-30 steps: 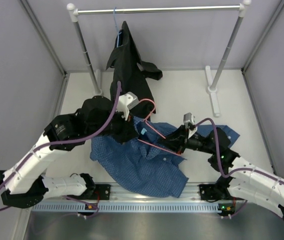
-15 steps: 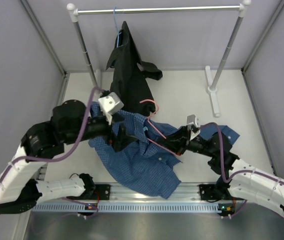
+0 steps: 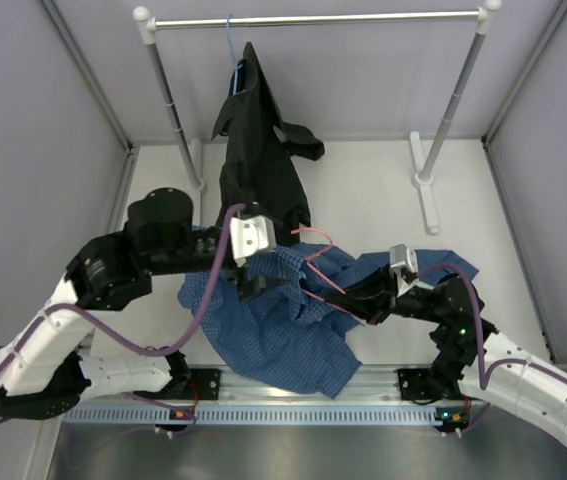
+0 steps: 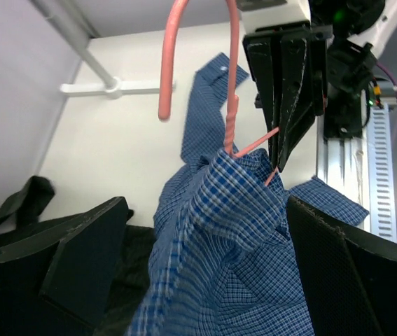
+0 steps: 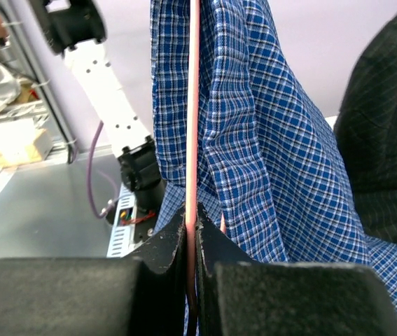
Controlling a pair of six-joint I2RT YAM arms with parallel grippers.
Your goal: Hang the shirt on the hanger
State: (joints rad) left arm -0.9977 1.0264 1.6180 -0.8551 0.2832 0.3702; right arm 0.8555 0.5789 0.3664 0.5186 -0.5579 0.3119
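Observation:
The blue checked shirt [image 3: 288,325] lies bunched on the table between the arms, its collar end draped up over the pink hanger [image 3: 315,262]. My right gripper [image 3: 355,297] is shut on the hanger's thin wire [image 5: 192,140], with the shirt [image 5: 268,126] hanging beside it. In the left wrist view the hanger's hook [image 4: 171,63] rises above the shirt [image 4: 233,231]. My left gripper [image 3: 254,283] stands open over the shirt's left part. Its fingers [image 4: 86,259] are spread wide on either side of the cloth, not pinching it.
A larger black shirt [image 3: 258,150] hangs from a thin blue hanger [image 3: 231,45] on the white rack rail [image 3: 363,17] at the back. The rack's right foot [image 3: 426,185] stands on the table. A metal rail [image 3: 293,410] runs along the near edge.
My left gripper has opened and let go of the shirt, swinging left and then back over it. The right gripper has drawn the hanger a little to the right.

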